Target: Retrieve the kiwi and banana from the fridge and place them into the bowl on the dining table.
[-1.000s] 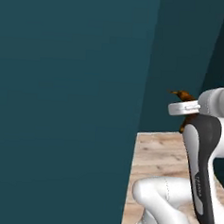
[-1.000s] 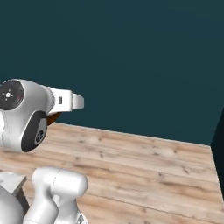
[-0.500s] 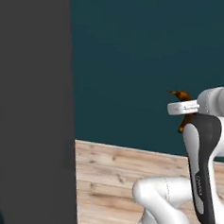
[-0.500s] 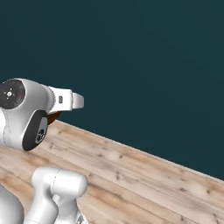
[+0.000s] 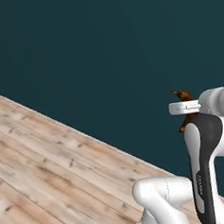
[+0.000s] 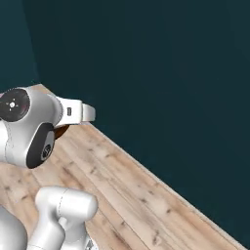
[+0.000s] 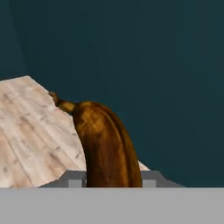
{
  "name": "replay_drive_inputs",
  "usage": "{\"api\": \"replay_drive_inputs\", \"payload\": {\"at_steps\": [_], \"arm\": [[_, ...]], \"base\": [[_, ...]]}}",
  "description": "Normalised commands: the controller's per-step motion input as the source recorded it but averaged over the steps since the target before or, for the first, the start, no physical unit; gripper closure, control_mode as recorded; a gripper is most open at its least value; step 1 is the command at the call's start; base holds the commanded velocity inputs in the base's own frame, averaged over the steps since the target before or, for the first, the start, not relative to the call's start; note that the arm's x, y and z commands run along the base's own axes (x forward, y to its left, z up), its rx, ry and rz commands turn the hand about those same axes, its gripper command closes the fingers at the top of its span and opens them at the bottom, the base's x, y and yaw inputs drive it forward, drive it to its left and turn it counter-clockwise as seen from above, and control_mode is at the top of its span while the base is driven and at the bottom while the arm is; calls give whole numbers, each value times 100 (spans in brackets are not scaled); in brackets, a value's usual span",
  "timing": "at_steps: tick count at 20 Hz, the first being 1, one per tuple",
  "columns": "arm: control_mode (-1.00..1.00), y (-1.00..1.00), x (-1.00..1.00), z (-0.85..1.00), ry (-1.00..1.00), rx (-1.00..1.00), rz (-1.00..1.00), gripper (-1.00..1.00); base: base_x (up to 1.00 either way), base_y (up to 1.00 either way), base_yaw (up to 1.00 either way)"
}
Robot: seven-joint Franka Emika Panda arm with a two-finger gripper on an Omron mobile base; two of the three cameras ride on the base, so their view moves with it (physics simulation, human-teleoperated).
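Pincer (image 7: 109,183) grips brown banana (image 7: 107,146) before teal wall (image 7: 144,65).

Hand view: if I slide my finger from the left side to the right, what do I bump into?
Wooden floor → brown banana, held in the end effector → dark teal wall.

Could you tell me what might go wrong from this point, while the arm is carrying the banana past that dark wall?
1. The banana juts far beyond the pincer, held near its middle, so it could pivot or slip out during travel.
2. The teal wall stands close ahead in both base views; the banana's protruding tip could strike it if the base swings nearer.
3. A dropped banana would land on the wooden floor, with no table or bowl nearby.
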Motion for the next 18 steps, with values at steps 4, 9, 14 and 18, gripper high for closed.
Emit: {"api": "replay_drive_inputs", "payload": {"at_steps": [4,9,14,18], "arm": [[100,0,0,0,0,0,0,100],[100,0,0,0,0,0,0,100],[100,0,0,0,0,0,0,100],[100,0,0,0,0,0,0,100]], "base": [[50,0,73],[37,0,74],[56,0,71],[74,0,68]]}}
